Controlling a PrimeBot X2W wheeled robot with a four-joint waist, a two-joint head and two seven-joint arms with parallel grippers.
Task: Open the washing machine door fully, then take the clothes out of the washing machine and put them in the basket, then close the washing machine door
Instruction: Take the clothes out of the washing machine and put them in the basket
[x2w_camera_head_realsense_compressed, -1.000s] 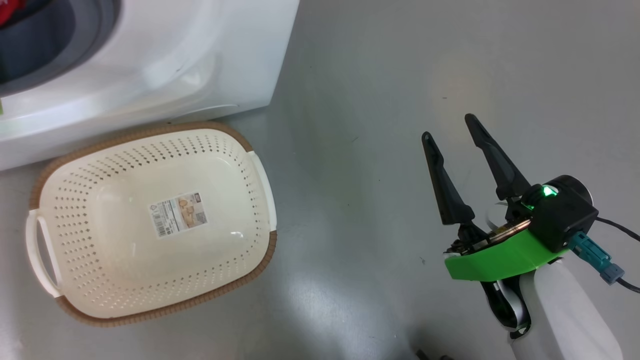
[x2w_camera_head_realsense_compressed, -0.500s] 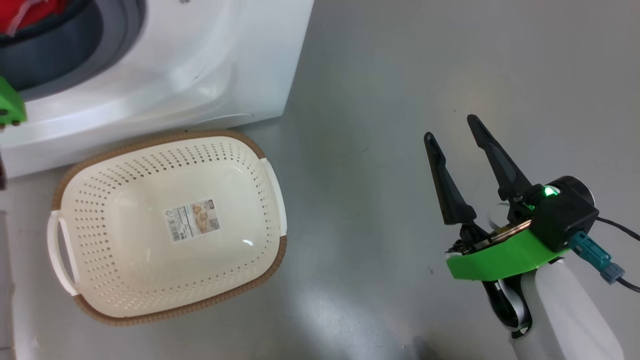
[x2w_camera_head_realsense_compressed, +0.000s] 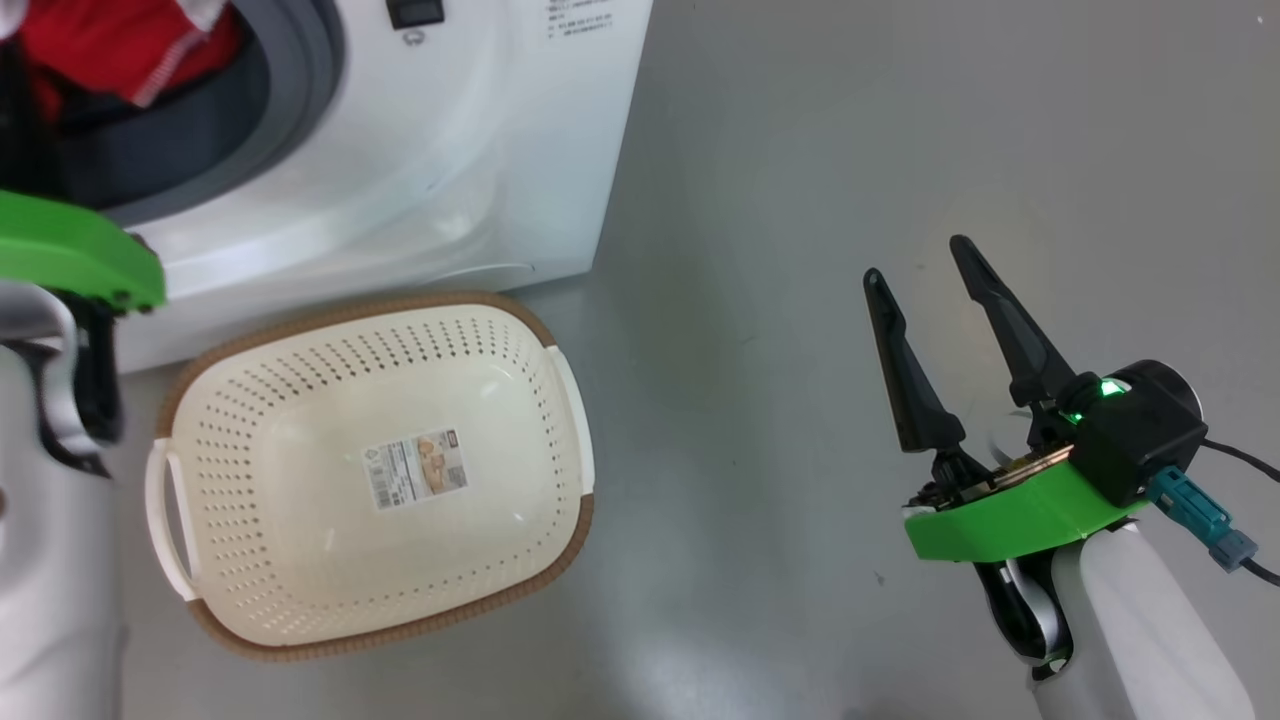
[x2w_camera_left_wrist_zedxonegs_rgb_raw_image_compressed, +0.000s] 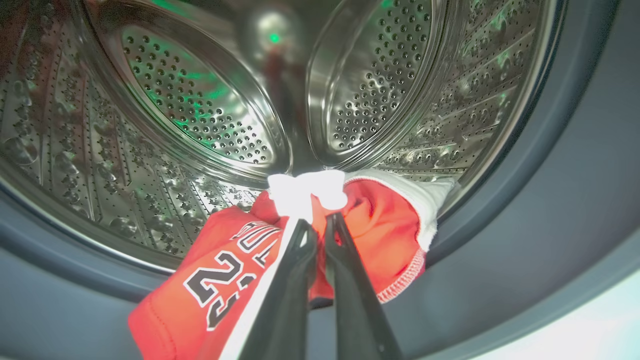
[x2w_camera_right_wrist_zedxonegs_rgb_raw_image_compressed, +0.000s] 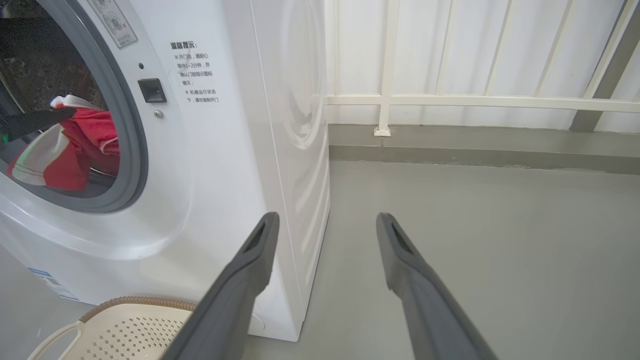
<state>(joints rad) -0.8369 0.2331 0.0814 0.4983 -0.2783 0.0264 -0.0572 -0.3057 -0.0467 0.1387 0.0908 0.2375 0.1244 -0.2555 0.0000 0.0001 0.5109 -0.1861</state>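
Note:
My left gripper (x2w_camera_left_wrist_zedxonegs_rgb_raw_image_compressed: 317, 225) is shut on a white fold of the clothes (x2w_camera_left_wrist_zedxonegs_rgb_raw_image_compressed: 210, 280), a red jersey with dark numbers that hangs over the grey seal (x2w_camera_left_wrist_zedxonegs_rgb_raw_image_compressed: 550, 200) at the mouth of the steel drum (x2w_camera_left_wrist_zedxonegs_rgb_raw_image_compressed: 200, 100). In the head view the clothes (x2w_camera_head_realsense_compressed: 110, 45) show red in the washing machine (x2w_camera_head_realsense_compressed: 450, 150) opening, above my left arm's green wrist cover (x2w_camera_head_realsense_compressed: 70, 255). The cream basket (x2w_camera_head_realsense_compressed: 300, 400) stands on the floor in front of the machine. My right gripper (x2w_camera_head_realsense_compressed: 918, 260) hangs open over bare floor to the right, holding nothing. The washing machine door is out of view.
The right wrist view shows my right gripper (x2w_camera_right_wrist_zedxonegs_rgb_raw_image_compressed: 327, 220), the washing machine (x2w_camera_right_wrist_zedxonegs_rgb_raw_image_compressed: 225, 175) with the clothes (x2w_camera_right_wrist_zedxonegs_rgb_raw_image_compressed: 85, 145) in its opening, the basket (x2w_camera_right_wrist_zedxonegs_rgb_raw_image_compressed: 130, 325) at its foot, and a white railing (x2w_camera_right_wrist_zedxonegs_rgb_raw_image_compressed: 475, 100) along the back. Grey floor (x2w_camera_head_realsense_compressed: 800, 150) lies open to the right.
The head camera has turned, so the machine and basket sit further right and lower, and my left arm and more of the red clothes have come into the picture. The right gripper stays open.

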